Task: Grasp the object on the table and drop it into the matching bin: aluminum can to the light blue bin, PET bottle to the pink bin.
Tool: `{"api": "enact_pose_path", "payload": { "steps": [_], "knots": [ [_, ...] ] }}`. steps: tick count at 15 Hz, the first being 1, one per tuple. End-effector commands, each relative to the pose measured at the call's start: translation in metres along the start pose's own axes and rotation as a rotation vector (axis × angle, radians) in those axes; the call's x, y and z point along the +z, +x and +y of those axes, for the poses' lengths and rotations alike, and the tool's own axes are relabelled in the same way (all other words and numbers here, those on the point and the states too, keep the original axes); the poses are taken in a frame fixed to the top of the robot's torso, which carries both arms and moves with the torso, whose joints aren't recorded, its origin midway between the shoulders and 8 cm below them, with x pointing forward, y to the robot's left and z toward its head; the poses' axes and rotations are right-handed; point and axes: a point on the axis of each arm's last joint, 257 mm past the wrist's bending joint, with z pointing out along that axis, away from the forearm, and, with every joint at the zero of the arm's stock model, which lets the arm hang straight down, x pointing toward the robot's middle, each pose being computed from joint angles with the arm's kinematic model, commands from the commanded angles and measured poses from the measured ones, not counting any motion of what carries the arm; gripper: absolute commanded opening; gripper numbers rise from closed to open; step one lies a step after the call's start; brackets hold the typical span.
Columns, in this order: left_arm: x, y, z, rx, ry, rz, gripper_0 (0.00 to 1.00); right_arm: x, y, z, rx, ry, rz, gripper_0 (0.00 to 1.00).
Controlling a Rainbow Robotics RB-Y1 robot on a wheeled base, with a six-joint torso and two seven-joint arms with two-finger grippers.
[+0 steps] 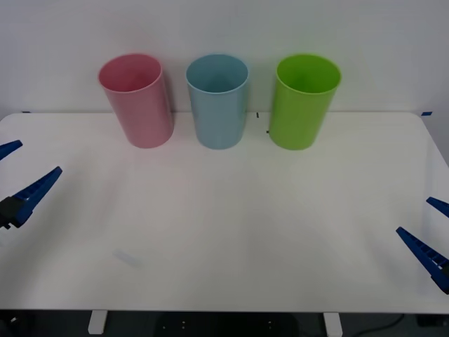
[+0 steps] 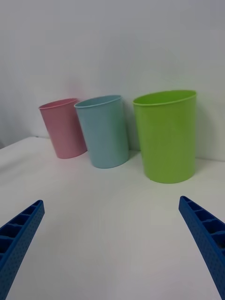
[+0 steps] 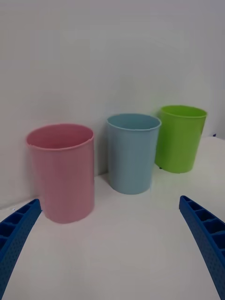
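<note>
No readable text, labels, brands, numbers or signs anywhere. Plain and unmarked: pink bin (image 1: 137, 100), blue bin (image 1: 218, 100), green bin (image 1: 303, 100), white surface (image 1: 231, 232).
</note>
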Motion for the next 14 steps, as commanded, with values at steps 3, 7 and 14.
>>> {"api": "enact_pose_path", "payload": {
  "steps": [3,7,14],
  "knots": [
    [-0.035,0.018,-0.006,-0.027,-0.003,0.046,1.00,0.000,0.000,0.000,0.000,0.000,0.000,1.00],
    [-0.039,0.028,-0.017,-0.061,0.014,0.057,1.00,0.000,0.000,0.000,0.000,0.000,0.000,1.00],
    [-0.033,0.033,-0.024,-0.072,0.034,0.063,1.00,0.000,0.000,0.000,0.000,0.000,0.000,1.00]
  ]
}}
